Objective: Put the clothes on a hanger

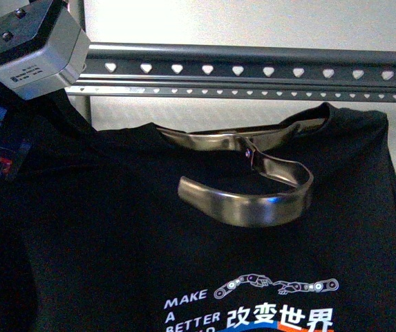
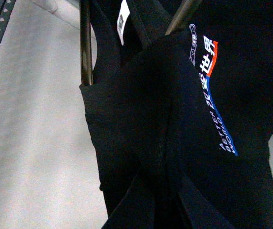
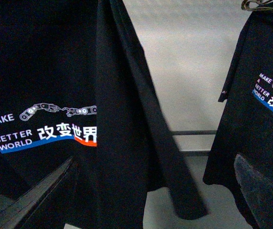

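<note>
As the T-shirt (image 3: 45, 71) hangs, it reads "MAKE A BETTER WORLD".

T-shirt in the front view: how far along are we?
Done: the T-shirt is on a metal coat hanger, hook poking out of the collar. Under way: it's held up before the rack rail. Left: getting the hook over that rail; it isn't on yet.

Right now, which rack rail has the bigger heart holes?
The upper, wider rail; the thin rail just below it has much smaller hearts.
</note>
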You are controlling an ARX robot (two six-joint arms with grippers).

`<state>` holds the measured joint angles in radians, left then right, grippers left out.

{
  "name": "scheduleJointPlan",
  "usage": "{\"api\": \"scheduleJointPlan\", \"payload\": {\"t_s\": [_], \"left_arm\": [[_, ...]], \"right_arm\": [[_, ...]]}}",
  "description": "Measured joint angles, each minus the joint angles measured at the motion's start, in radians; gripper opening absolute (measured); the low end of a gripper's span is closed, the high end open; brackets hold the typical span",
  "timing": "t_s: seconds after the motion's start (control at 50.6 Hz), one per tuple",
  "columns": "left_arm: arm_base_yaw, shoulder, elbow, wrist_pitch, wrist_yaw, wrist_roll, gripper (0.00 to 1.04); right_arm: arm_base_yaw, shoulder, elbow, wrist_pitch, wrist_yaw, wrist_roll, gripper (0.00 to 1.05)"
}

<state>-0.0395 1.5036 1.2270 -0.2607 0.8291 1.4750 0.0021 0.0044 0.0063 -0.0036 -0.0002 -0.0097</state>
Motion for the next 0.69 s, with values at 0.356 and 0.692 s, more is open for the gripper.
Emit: {"api": "scheduleJointPlan", "payload": {"t_s": [0.356, 0.692], "left_arm": [[0.001, 0.001, 0.0, 0.0, -0.011, 0.0, 0.04], [0.004, 0.003, 0.0, 0.0, -0.014, 0.0, 0.04]], "right_arm": [[-0.293, 0.468, 0.228, 0.109, -0.595, 0.237, 0.97], [-0.151, 1.019, 0.681, 0.11, -0.72, -0.659, 0.97]]}}
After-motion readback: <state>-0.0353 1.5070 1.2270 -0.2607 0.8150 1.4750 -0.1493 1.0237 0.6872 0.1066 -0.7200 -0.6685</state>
